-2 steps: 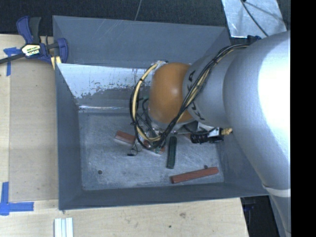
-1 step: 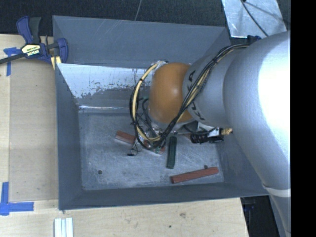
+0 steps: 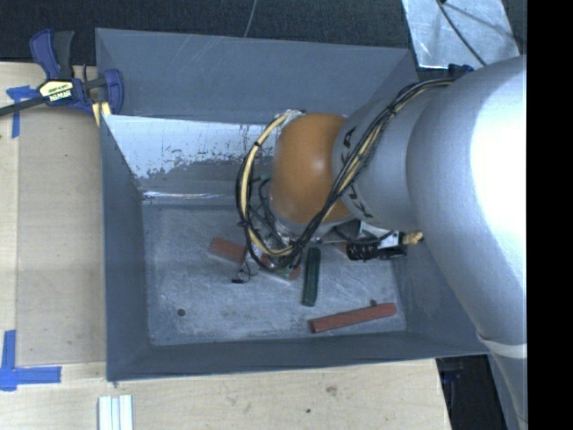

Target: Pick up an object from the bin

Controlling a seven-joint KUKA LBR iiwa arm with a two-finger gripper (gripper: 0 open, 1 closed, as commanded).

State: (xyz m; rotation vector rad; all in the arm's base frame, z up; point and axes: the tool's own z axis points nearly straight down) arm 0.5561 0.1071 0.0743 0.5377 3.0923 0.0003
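- The short reddish-brown flat block [image 3: 226, 248] lies on the floor of the bin, left of its middle; it is tilted, its left end higher in the view, and its right end runs in under the gripper
- The gripper [image 3: 267, 260] hangs low over the middle of the floor, just right of that block; I cannot tell whether it is wide, narrow or holding anything, since the wrist hides it from above
- A small dark scrap [image 3: 240, 279] lies just below the gripper's left side, near the block's lower end; too small to tell what it is
- A dark green narrow stick [image 3: 311, 278] lies almost upright in the view, just to the right of the gripper; its top end goes under the cables
- A long reddish-brown flat bar [image 3: 353, 317] lies near the front right corner, nearly level, apart from the stick's lower end
- An orange domed cover [image 3: 305, 167] sits on the wrist above the gripper; yellow and black cables [image 3: 253, 179] loop round it and down to the gripper
- The silver arm [image 3: 448, 159] comes in over the right wall of the grey metal bin [image 3: 121, 267]
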